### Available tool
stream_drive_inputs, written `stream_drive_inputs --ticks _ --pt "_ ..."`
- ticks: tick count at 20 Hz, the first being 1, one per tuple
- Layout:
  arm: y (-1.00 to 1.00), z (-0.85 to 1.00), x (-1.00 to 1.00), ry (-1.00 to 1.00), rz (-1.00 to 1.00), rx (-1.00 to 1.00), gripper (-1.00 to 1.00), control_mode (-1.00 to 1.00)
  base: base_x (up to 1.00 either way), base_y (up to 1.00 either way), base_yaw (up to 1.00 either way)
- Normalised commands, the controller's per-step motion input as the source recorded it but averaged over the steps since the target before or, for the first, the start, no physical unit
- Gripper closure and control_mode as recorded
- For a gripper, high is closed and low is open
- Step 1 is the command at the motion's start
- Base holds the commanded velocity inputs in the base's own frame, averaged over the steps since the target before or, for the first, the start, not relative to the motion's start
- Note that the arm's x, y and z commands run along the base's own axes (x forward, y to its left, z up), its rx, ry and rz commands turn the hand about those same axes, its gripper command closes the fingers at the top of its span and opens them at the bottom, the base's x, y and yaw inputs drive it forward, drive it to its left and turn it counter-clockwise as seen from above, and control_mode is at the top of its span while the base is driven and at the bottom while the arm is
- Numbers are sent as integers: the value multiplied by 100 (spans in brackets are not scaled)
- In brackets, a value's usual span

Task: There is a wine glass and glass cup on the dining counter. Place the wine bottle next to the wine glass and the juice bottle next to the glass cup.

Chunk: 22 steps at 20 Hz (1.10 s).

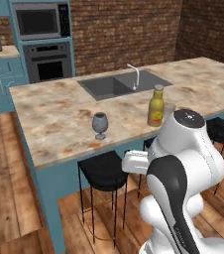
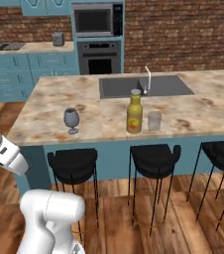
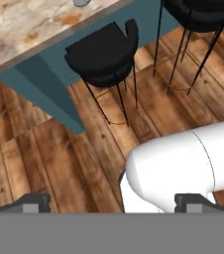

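Standing on the dining counter (image 2: 49, 121), the juice bottle (image 2: 135, 112) rose just beside the glass cup (image 2: 154, 120), near the surface's front edge.
The wine glass (image 2: 71, 119) stood well apart, toward the front left corner; the sink (image 2: 119, 87) lay behind. The fingers (image 3: 34, 202) pointed down at the wooden floor (image 3: 44, 163) beside a black stool (image 3: 104, 52), spread wide, holding nothing.

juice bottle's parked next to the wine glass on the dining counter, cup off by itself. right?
Not quite. The juice bottle stands on the dining counter beside the glass cup, and the wine glass is the one off by itself. The right base view shows it.
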Motion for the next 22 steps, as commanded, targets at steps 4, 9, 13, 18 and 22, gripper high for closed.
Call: stream_drive_inputs --ticks 4,9,13,18,22 --pt "0 0 0 0 0 0 -100 100 -32 71 35" --pt "0 0 0 0 0 0 -100 100 -15 75 31" --pt "0 0 0 0 0 0 -100 100 0 80 24" --pt "0 0 0 0 0 0 -100 100 27 82 7" --pt "0 0 0 0 0 0 -100 100 62 72 0"
